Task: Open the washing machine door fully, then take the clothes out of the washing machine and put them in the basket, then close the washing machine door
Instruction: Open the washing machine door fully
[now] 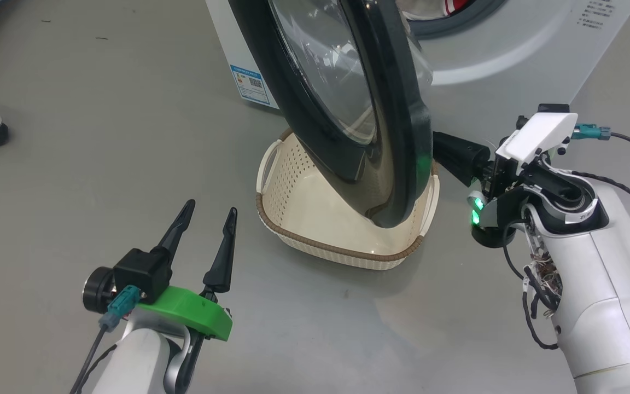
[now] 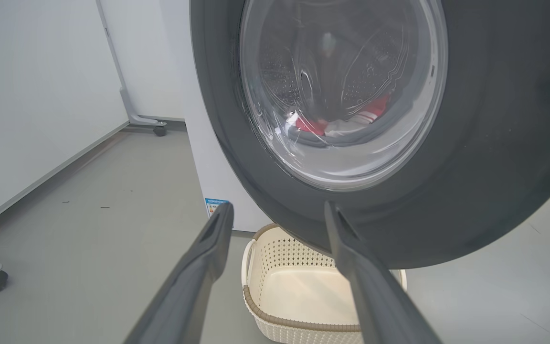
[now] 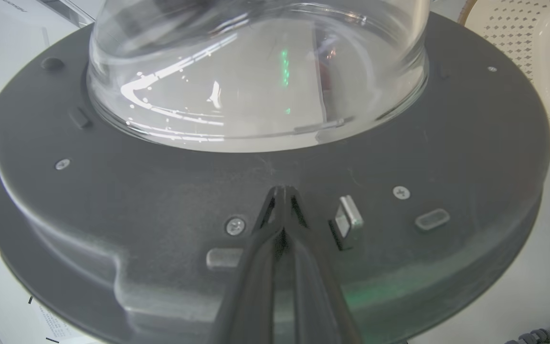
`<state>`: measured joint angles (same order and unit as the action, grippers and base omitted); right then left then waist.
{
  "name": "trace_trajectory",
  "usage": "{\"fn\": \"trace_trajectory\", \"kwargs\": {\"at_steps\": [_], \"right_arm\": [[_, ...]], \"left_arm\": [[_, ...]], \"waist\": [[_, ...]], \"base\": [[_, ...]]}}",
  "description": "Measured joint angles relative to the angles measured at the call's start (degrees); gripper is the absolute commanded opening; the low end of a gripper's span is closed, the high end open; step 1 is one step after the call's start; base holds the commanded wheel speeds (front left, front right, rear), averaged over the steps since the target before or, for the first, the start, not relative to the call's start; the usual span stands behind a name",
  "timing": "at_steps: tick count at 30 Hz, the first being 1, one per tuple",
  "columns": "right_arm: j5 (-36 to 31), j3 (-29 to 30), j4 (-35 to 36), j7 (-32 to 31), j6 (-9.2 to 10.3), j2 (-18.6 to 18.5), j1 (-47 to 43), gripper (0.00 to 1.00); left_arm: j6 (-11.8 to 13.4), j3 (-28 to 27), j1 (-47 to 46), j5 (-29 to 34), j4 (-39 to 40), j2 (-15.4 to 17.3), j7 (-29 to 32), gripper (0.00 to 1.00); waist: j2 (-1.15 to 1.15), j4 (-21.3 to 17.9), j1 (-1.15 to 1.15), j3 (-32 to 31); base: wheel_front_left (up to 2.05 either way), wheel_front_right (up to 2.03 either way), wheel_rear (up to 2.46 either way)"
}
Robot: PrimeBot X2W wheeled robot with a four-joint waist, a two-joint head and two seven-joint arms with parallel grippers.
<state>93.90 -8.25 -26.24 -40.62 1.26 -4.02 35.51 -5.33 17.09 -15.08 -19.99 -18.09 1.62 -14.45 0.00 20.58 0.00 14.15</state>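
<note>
washer at top of head view, drum mouth exposed. door noted part open, swung out over the basket, which sits on the floor just before the washer and holds nothing. clothes, red and white, are seen through the door glass, low in the drum. right gripper: fingers pressed together, tips set against the door's inner face beside the latch. left gripper: fingers spread, nothing held, near the door's outer face. risks judged: tips could skid on the smooth plastic, letting the door swing back; a wider swing could strike the left gripper.
</note>
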Motion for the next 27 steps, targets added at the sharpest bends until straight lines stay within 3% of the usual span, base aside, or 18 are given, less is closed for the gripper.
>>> {"fn": "trace_trajectory", "kwargs": {"at_steps": [27], "right_arm": [[12.99,-17.52,5.75,4.31,0.42,-0.02,-3.35,0.00]], "left_arm": [[0.01,0.63,1.04,0.33,0.24,0.01,0.00,1.00]], "waist": [[0.00,1.43,0.00,-0.14]], "base": [[0.00,0.00,0.00]]}}
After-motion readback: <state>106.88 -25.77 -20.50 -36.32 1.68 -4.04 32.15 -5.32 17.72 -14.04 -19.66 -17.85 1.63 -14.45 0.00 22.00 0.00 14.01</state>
